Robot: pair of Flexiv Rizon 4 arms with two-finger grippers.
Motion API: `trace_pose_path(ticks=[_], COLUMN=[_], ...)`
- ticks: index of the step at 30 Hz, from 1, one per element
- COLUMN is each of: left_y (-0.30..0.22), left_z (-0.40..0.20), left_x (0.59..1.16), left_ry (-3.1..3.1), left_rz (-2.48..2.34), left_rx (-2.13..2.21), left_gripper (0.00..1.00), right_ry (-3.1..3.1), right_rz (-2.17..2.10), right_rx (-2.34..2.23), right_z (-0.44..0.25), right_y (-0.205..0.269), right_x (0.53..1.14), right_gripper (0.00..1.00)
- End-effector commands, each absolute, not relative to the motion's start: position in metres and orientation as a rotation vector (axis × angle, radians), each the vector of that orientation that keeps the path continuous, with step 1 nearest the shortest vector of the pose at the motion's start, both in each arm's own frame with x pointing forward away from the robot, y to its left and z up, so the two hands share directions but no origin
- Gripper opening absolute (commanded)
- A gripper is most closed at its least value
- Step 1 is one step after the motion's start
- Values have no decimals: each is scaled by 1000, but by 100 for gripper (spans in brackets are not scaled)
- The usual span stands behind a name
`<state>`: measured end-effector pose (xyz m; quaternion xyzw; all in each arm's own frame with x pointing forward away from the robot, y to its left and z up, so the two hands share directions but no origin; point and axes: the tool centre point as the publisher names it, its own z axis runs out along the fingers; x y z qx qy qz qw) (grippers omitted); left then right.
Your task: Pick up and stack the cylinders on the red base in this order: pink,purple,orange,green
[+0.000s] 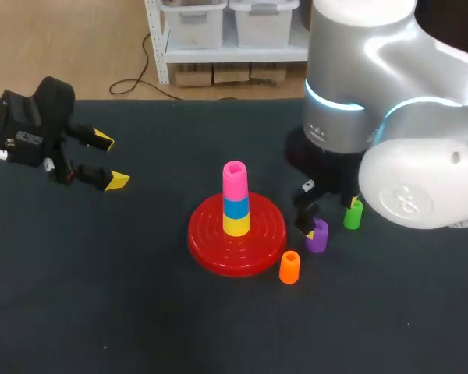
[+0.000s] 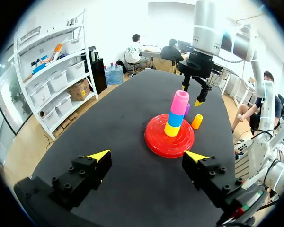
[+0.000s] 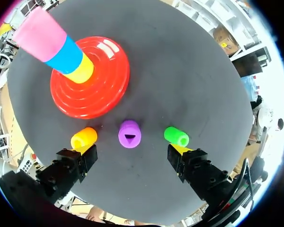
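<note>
The red base (image 1: 210, 241) sits mid-table with a yellow, a blue and a pink cylinder (image 1: 235, 181) stacked on its peg. To its right stand the purple cylinder (image 1: 318, 236), the green cylinder (image 1: 352, 215) and the orange cylinder (image 1: 289, 267), all upright on the table. My right gripper (image 3: 132, 150) hangs open above the purple cylinder (image 3: 129, 134), which lies between its fingers and touches neither. The orange cylinder (image 3: 84, 138) is beside one fingertip and the green cylinder (image 3: 176, 135) beside the other. My left gripper (image 1: 101, 161) is open and empty, far to the left of the base.
The black tabletop (image 1: 125, 312) stretches bare to the front and left of the base. In the left wrist view the base (image 2: 156, 137) with the pink cylinder (image 2: 180, 101) stands well ahead of the open left gripper (image 2: 146, 156).
</note>
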<state>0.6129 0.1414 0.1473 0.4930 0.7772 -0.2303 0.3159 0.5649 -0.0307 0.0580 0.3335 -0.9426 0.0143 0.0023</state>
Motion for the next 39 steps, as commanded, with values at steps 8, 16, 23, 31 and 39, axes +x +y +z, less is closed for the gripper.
trace_pose_path(ticks=[8, 16, 23, 31, 39], left_y=[141, 141, 141, 141, 141], left_z=[147, 147, 147, 147, 147], left_x=[614, 614, 614, 614, 614], left_ry=[2052, 2052, 2052, 2052, 2052], left_rz=[-605, -605, -605, -605, -605], left_rx=[1301, 1301, 1301, 1301, 1301], left_gripper=[100, 100, 100, 100, 100], right_ry=[-2952, -2952, -2935, -2967, -2976], right_rz=[50, 50, 37, 19, -1], right_rx=[1012, 1012, 1018, 1070, 1138], right_z=[56, 56, 50, 47, 40], right_y=[-30, -30, -27, -23, -21], right_x=[568, 568, 570, 578, 575], right_gripper=[100, 100, 100, 100, 100])
